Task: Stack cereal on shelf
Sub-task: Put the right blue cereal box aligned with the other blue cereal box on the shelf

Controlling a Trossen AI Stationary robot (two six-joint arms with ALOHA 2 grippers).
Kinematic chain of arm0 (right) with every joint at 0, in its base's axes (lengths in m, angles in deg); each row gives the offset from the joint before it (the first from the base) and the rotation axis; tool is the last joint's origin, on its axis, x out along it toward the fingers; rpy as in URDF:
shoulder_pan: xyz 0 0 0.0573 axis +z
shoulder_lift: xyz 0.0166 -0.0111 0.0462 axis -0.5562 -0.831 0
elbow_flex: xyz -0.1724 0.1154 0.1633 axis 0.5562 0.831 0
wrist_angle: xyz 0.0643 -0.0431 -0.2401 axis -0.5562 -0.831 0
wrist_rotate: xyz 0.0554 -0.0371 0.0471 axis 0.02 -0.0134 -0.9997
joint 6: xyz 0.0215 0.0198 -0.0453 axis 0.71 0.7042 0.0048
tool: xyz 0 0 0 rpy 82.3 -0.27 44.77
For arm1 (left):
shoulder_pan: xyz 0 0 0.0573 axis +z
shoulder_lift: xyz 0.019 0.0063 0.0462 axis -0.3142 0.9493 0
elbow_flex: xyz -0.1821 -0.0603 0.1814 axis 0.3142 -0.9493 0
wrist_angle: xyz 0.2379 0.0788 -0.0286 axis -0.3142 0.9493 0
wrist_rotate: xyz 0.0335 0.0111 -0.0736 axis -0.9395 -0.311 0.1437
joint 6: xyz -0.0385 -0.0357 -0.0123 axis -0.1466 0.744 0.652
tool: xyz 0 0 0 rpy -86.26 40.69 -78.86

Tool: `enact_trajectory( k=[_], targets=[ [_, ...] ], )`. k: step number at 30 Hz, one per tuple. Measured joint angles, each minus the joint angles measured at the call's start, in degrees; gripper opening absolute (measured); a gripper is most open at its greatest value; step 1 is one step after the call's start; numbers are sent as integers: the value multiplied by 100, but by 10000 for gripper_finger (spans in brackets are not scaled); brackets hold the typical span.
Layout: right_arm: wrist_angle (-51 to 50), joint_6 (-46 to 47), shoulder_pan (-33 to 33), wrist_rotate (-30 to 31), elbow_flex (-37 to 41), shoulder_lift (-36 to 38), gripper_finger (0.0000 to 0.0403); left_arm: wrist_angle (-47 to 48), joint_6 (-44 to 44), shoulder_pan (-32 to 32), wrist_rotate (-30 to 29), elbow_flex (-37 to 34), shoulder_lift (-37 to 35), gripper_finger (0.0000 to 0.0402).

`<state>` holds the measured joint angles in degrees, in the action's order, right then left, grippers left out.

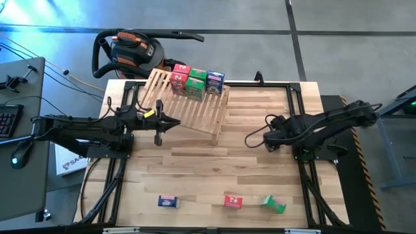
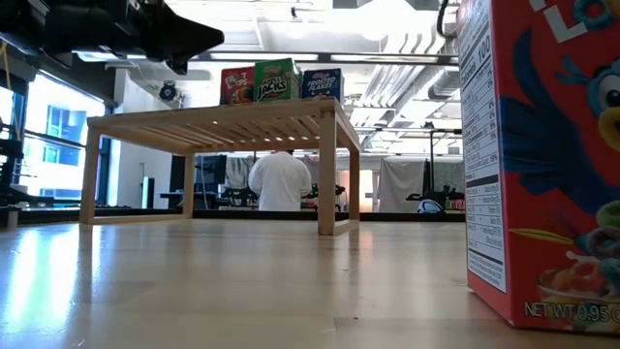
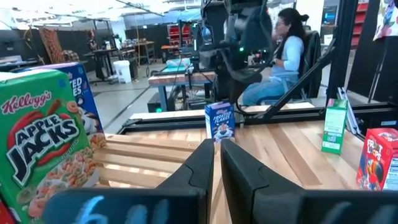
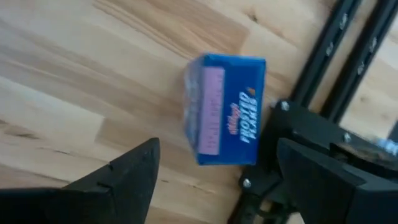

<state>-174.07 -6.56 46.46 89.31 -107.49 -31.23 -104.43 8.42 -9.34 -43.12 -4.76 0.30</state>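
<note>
The slatted wooden shelf [image 1: 188, 104] stands at the table's far middle on its short legs; it also shows in the low view [image 2: 218, 121]. Red [image 1: 179, 78], green [image 1: 195, 84] and blue [image 1: 215, 82] cereal boxes stand on its far part. My left gripper [image 1: 159, 125] is shut and empty at the shelf's near left edge [image 3: 219, 163], with the green box [image 3: 43, 143] close by. My right gripper [image 4: 217, 165] is open above a blue box [image 4: 227, 109] on the tabletop, one finger on either side and apart from it. That box also shows in the left wrist view [image 3: 219, 121].
Blue [image 1: 168, 201], red [image 1: 233, 201] and green [image 1: 273, 204] boxes are on the table near its front edge. The red one fills the right of the low view [image 2: 542, 165]. A black frame rail [image 4: 348, 56] runs beside the blue box. People are in the room behind [image 2: 281, 179].
</note>
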Motion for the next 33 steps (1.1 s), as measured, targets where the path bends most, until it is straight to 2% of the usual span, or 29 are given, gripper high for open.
enact_trajectory(
  k=[4, 10, 18, 25, 33],
  targets=[
    [73, -159, -272, -247, 354, 6, 303, 177, -70, 0, -4, 0, -2, 21],
    [582, -398, -570, -283, 720, 6, 299, 468, -183, 0, -128, 0, -2, 21],
    [1758, -660, -706, -372, 1109, 9, 245, 595, -192, 0, -200, -2, -13, 21],
    [1979, -920, -706, -223, 750, 9, 198, 821, -153, 2, -238, 0, -146, 21],
    [1980, -1579, -706, 38, 6, 9, 189, 872, -151, 4, -339, 0, -245, 21]
  ],
)
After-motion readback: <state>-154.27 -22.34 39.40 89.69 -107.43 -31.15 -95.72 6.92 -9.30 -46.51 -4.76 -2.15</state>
